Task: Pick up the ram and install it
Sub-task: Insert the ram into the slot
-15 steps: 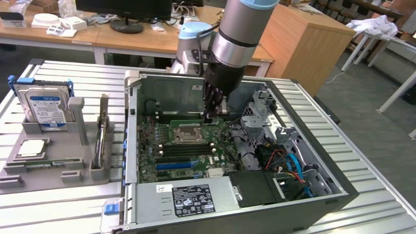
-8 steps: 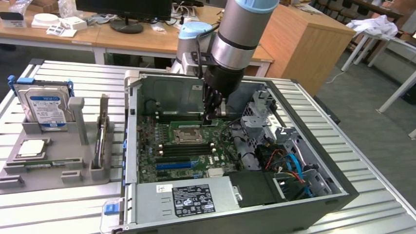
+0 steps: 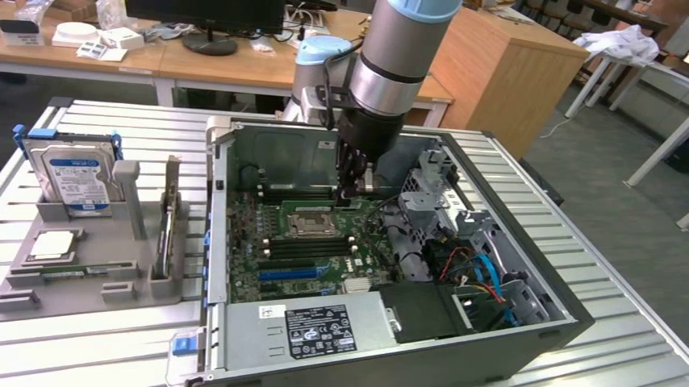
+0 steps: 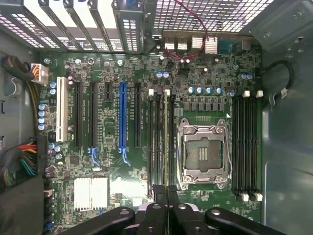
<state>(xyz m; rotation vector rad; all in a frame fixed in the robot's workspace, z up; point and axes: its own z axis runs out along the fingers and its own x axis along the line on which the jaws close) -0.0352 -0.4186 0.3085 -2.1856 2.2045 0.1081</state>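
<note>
While clenched shut, the gripper (image 4: 167, 192) hangs over the ram (image 4: 166, 137); contact unclear.

Case (image 3: 282, 149) was found open from above. Motherboard (image 4: 112, 122) was hemmed by drive cage (image 3: 431, 189), cables (image 3: 479, 270) and power supply (image 3: 318, 326); room over memory slots (image 4: 159, 137) was taken by fingers (image 4: 159, 208).

Open computer case (image 3: 560, 318) on slatted table (image 3: 108, 355); blue-labelled hard drive (image 3: 77, 181) upright in grey holder (image 3: 97, 270) beside it
</note>
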